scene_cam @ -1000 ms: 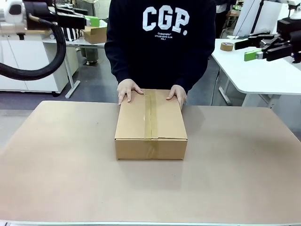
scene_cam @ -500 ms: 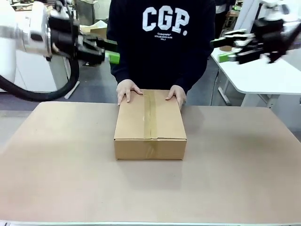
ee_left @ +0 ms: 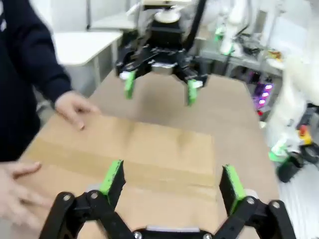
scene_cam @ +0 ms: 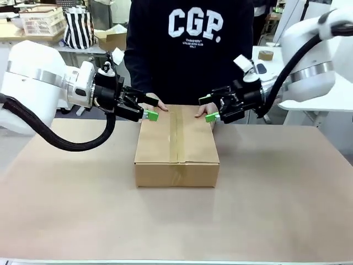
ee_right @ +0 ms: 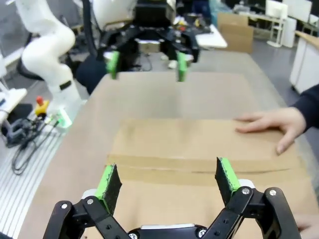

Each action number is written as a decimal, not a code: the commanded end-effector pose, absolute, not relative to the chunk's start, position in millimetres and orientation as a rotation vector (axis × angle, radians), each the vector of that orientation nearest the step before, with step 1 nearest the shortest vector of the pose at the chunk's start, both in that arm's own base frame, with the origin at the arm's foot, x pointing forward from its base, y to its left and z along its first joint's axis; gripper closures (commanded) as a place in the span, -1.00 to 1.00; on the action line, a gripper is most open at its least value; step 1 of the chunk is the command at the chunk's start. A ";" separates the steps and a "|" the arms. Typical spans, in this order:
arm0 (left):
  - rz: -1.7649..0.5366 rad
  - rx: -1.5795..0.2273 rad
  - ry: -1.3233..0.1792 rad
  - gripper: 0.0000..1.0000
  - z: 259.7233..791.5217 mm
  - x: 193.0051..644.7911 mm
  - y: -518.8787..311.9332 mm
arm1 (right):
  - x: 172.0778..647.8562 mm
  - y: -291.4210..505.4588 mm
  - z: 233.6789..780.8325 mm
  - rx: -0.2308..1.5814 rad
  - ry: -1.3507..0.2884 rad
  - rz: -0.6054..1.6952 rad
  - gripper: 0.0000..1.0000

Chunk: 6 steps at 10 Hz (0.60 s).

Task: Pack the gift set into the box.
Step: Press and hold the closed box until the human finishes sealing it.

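Note:
The box (scene_cam: pixel 176 146) lies shut on the table's middle, a tape strip along its top seam. A person at the far side rests both hands (scene_cam: pixel 205 110) on its far end. My left gripper (scene_cam: pixel 149 109) hovers open over the box's far left corner, beside the person's hand. My right gripper (scene_cam: pixel 208 108) hovers open over the far right corner. In the left wrist view my open left gripper (ee_left: pixel 172 177) looks across the box (ee_left: pixel 149 149) at the right gripper (ee_left: pixel 159 87). The right wrist view mirrors this: open right gripper (ee_right: pixel 167 179), box (ee_right: pixel 199 144), left gripper (ee_right: pixel 145 64). The gift set is out of view.
The brown table (scene_cam: pixel 83 210) has bare room all around the box. A white table (scene_cam: pixel 309 83) with a tape roll (scene_cam: pixel 266 54) stands at the back right. A small carton (scene_cam: pixel 112 40) and a basket (scene_cam: pixel 38 19) sit at the back left.
Both arms swung down and inward from the upper corners to the box's far end, near the person's hands. The box and hands stayed put.

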State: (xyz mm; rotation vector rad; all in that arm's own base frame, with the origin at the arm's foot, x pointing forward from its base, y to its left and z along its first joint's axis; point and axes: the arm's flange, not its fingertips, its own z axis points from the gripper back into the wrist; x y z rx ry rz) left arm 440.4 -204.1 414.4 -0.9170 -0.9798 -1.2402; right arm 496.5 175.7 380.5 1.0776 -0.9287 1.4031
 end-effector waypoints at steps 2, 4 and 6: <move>-1.298 -0.984 -0.997 -1.00 433.7 433.1 -200.4 | 493.4 175.2 404.4 1.027 -0.967 1.422 -1.00; -1.309 -0.835 -1.065 -1.00 411.4 446.2 -212.6 | 502.2 185.9 375.0 1.047 -0.966 1.464 -1.00; -1.389 -0.919 -1.053 -1.00 376.6 457.8 -221.5 | 516.4 200.3 351.6 0.910 -1.057 1.336 -1.00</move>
